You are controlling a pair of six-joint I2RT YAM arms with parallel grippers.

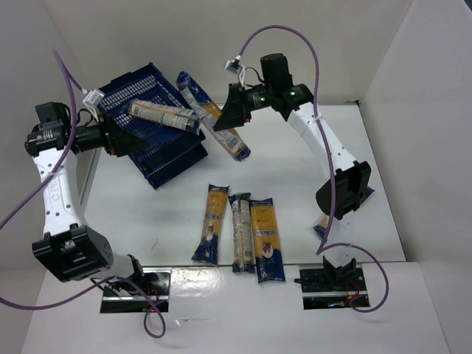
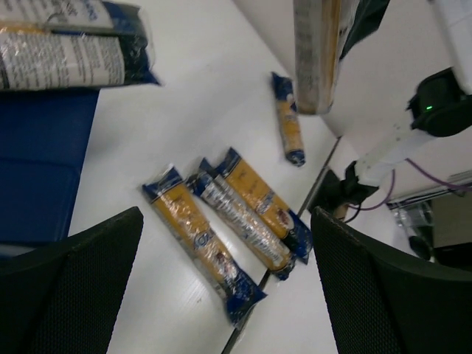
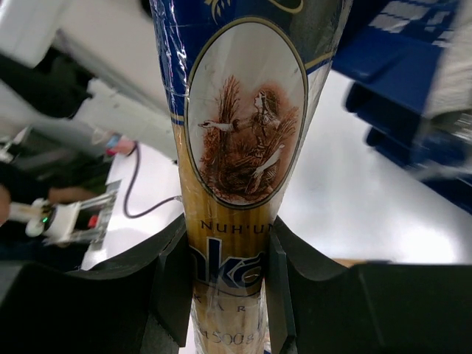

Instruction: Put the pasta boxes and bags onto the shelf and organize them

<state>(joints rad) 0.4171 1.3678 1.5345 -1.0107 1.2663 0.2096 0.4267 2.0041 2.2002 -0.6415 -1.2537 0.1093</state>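
Note:
The shelf is a stack of dark blue lattice crates (image 1: 158,144) at the back left, also showing in the left wrist view (image 2: 37,169) and the right wrist view (image 3: 398,59). A paler pasta packet (image 1: 164,114) lies across the top crate (image 2: 66,59). My right gripper (image 1: 234,110) is shut on a yellow packet (image 1: 221,129) and holds it in the air by the crates' right edge; the right wrist view shows both fingers (image 3: 166,287) clamped on this packet (image 3: 243,133). My left gripper (image 1: 129,140) is open and empty at the crates' left side (image 2: 228,251). Three packets (image 1: 240,232) lie side by side on the table.
Another packet (image 1: 322,225) lies by the right arm's base, partly hidden by the arm; it shows in the left wrist view (image 2: 287,129). White walls close in the table at the back and on both sides. Purple cables loop over both arms.

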